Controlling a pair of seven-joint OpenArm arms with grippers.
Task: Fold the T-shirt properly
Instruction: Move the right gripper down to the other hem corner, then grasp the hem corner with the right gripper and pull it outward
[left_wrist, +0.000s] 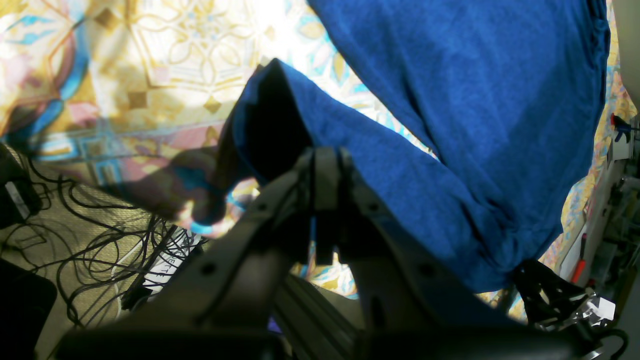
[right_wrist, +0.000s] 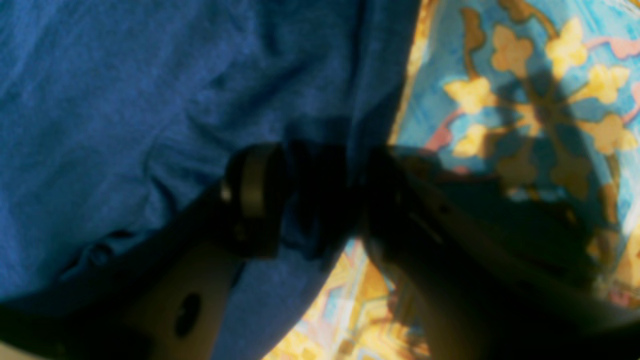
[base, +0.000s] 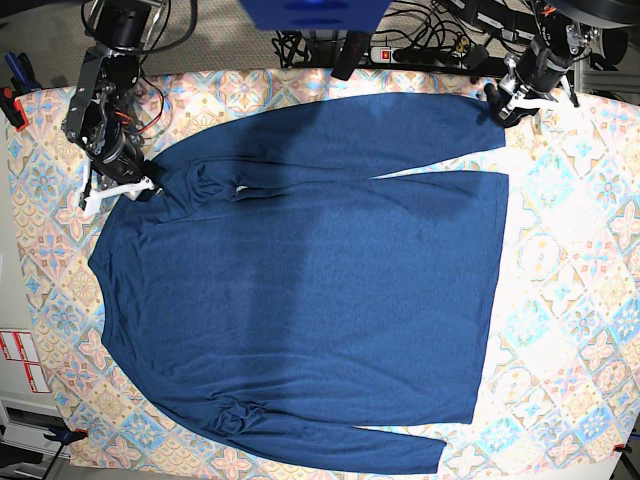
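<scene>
The dark navy T-shirt (base: 300, 290) lies spread flat on the patterned tablecloth (base: 560, 300), one long sleeve along the far edge and one along the near edge. My left gripper (base: 497, 103) is at the far right, shut on the far sleeve's cuff. In the left wrist view its jaws (left_wrist: 325, 160) are pressed together, with the cuff (left_wrist: 270, 115) raised off the cloth just past them. My right gripper (base: 150, 187) sits at the shirt's far left shoulder. In the blurred right wrist view a bunched fold of the T-shirt (right_wrist: 125, 100) is between its open fingers (right_wrist: 320, 200).
A power strip and cables (base: 420, 50) run behind the table's far edge, and loose cables (left_wrist: 100, 240) lie on the floor beyond it. Clamps (base: 10, 100) hold the cloth at the left edge. Bare tablecloth (right_wrist: 525, 75) shows to the shirt's right.
</scene>
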